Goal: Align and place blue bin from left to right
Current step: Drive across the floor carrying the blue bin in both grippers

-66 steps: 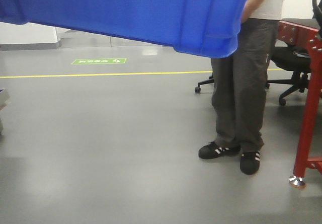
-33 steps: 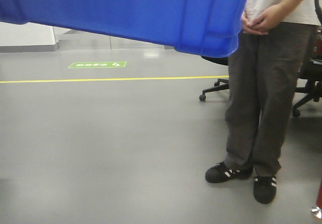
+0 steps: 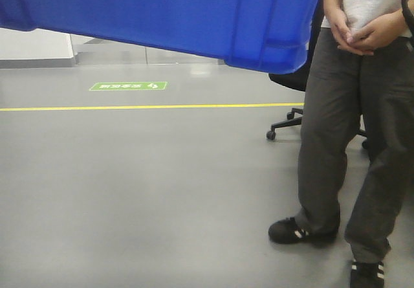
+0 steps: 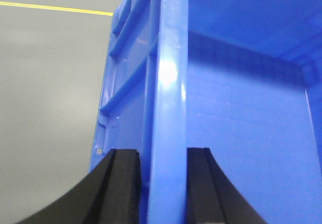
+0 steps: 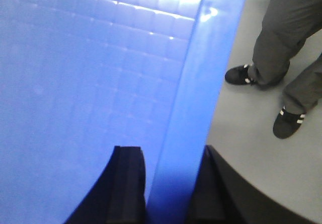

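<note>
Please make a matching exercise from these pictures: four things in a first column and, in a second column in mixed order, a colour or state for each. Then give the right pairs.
Column one
1. blue bin
2. left pincer
3. floor line
4. person's shoes

Column two
A. black with white stripes
B. yellow, running across the grey floor
C. lifted clear of the floor, filling the top of the front view
D. shut on a rim, one pad on each side

Pairs: 1-C, 2-D, 3-B, 4-A
</note>
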`<action>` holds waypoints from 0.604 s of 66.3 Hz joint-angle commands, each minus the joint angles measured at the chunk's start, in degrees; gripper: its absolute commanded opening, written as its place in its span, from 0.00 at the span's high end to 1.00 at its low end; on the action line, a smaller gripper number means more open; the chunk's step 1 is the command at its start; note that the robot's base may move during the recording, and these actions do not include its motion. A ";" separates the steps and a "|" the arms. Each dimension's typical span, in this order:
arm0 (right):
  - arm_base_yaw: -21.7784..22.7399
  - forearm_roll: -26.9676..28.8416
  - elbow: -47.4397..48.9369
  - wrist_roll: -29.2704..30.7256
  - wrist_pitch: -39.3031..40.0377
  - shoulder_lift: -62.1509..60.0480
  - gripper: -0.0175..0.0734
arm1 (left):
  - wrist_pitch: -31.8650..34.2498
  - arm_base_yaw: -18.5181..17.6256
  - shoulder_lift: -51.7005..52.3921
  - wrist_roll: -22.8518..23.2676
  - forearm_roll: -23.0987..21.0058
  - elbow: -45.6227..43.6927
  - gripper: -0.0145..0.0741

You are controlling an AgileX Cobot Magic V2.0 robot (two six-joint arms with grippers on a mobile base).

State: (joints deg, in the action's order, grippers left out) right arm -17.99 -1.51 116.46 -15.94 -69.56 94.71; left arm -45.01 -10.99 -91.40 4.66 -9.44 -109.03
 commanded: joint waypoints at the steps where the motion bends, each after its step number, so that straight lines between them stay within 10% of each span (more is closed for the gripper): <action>1: -0.39 1.51 0.85 1.83 4.58 -1.08 0.88 | 10.60 -0.62 1.32 0.51 -4.36 -1.29 0.96; 40: -0.39 1.51 0.85 1.83 5.01 -1.08 0.88 | 10.60 -0.62 1.32 0.51 -4.36 -1.29 0.96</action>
State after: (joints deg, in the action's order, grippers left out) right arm -17.99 -1.51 116.46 -15.94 -69.56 94.71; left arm -45.01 -10.99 -91.40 4.66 -9.44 -109.03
